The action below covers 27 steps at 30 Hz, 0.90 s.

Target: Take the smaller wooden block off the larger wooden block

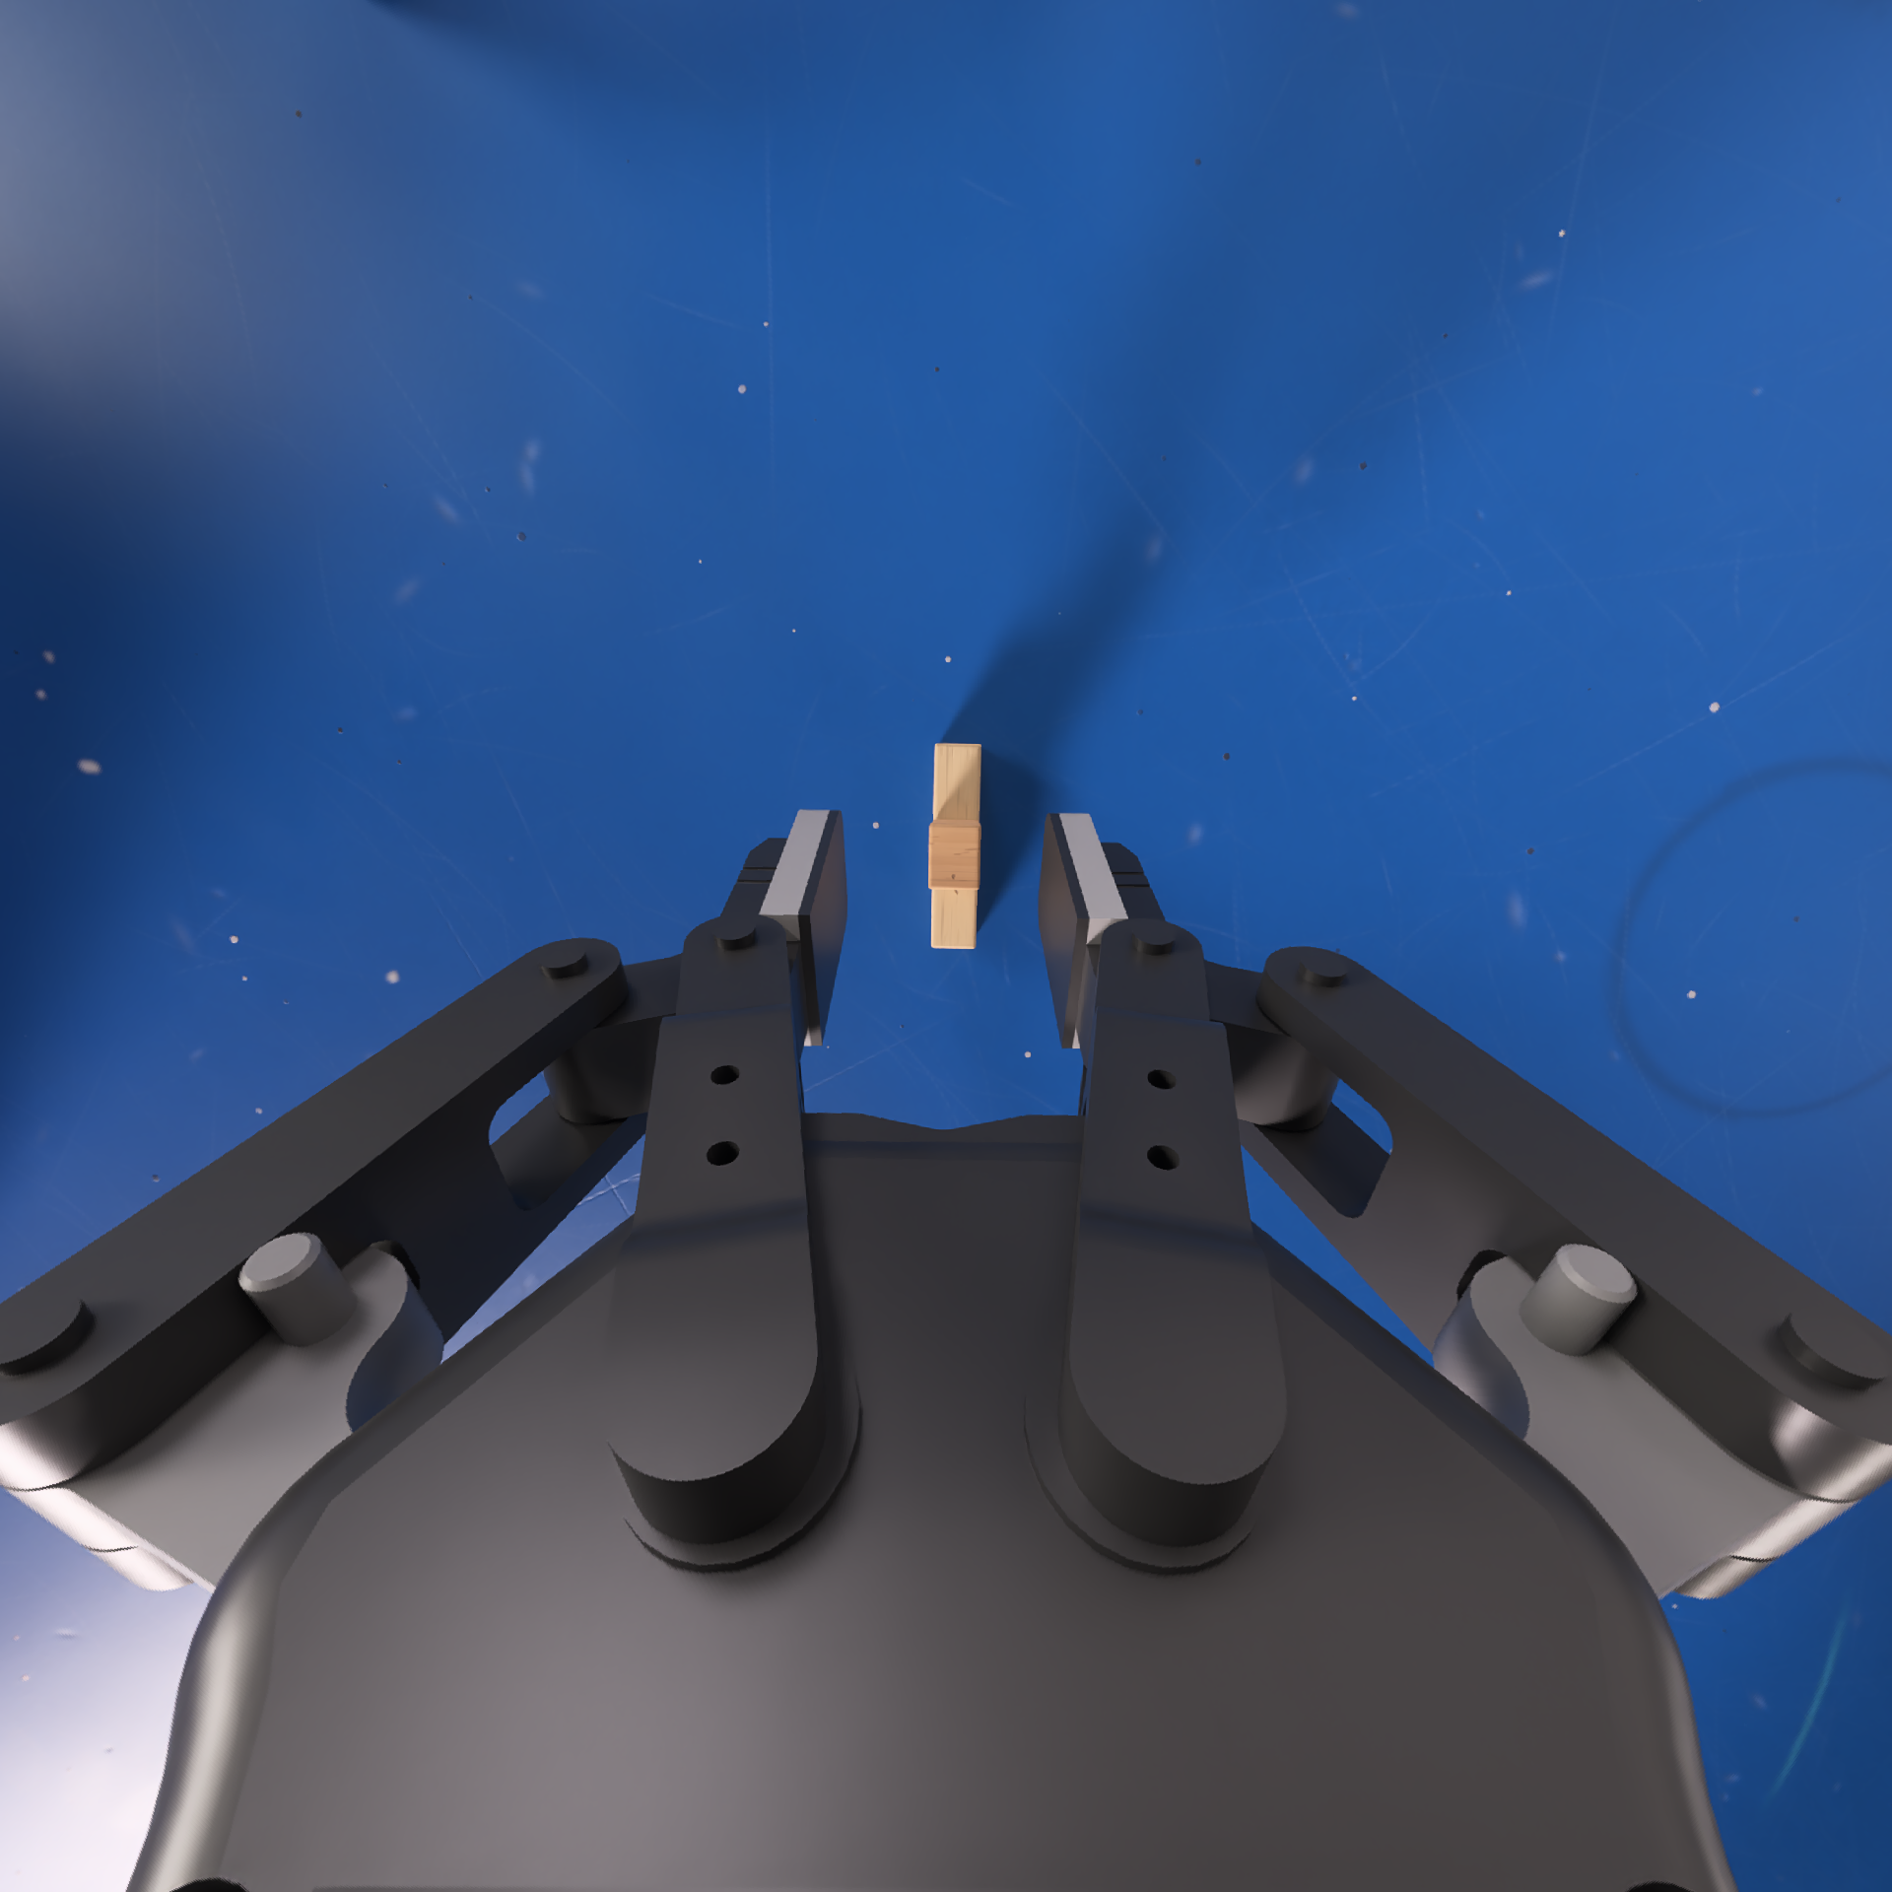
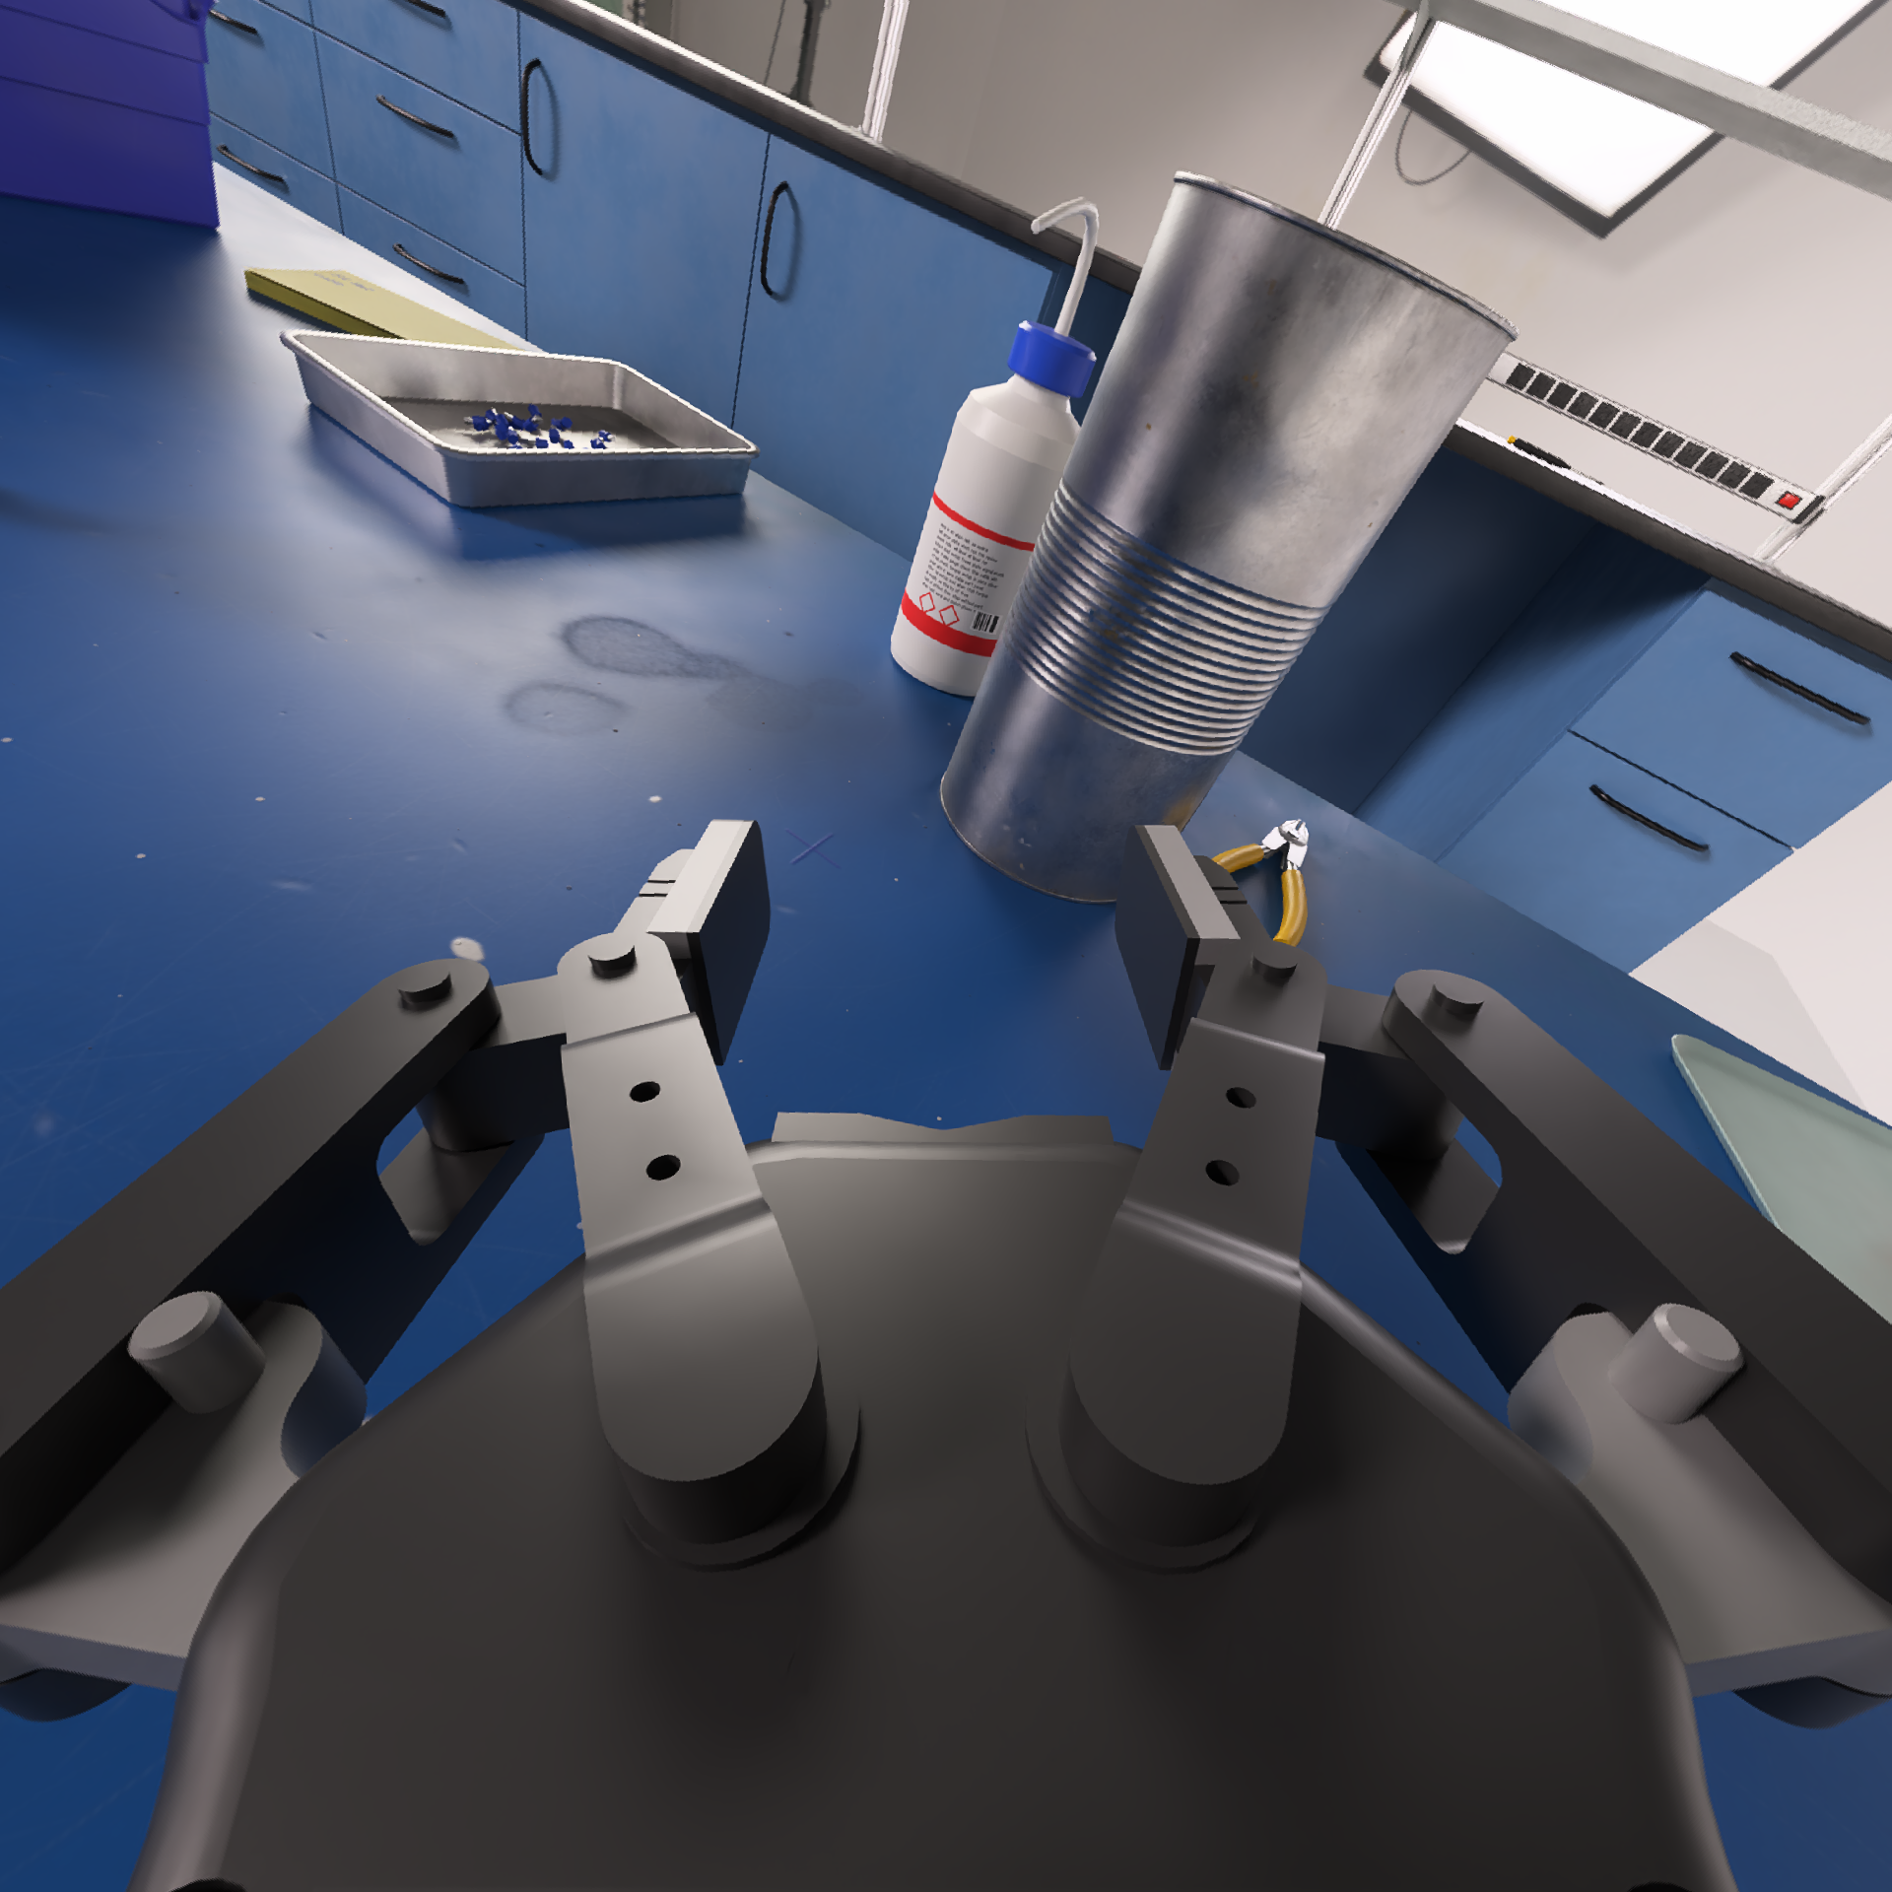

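In the left wrist view, a long pale wooden block lies on the blue table. A smaller, darker wooden block sits across its middle. My left gripper is open and looks straight down, low at the blocks, with the stack centred between its fingers. My right gripper is open and empty above the blue table; no block shows in the right wrist view.
The right wrist view shows a tall metal can just ahead, a white squeeze bottle behind it, yellow-handled pliers, a metal tray with small blue parts, a glass plate and blue cabinets beyond the table edge.
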Tool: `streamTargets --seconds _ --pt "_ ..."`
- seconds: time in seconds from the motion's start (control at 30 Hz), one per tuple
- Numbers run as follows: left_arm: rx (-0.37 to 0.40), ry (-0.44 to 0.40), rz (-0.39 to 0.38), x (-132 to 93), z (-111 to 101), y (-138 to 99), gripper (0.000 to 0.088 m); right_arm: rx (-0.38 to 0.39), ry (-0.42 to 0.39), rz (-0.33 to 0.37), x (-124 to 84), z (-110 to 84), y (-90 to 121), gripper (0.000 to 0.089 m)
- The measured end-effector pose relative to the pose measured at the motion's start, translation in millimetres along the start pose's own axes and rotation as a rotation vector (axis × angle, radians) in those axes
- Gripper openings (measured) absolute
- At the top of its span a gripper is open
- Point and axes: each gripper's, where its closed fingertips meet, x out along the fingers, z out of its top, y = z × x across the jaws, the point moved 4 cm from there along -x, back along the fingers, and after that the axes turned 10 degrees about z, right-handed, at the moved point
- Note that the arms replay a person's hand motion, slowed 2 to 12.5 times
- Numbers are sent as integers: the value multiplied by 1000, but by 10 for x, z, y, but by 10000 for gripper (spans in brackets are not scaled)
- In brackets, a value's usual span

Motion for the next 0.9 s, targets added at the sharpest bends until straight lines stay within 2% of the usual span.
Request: streamTargets --seconds 0.6,0.9 --pt "-42 -13 -36 30 34 -5 216 5 -4 0 -6 7 -7 609" --pt "-53 -5 -41 34 32 -9 207 0 -6 0 -7 14 0 607"
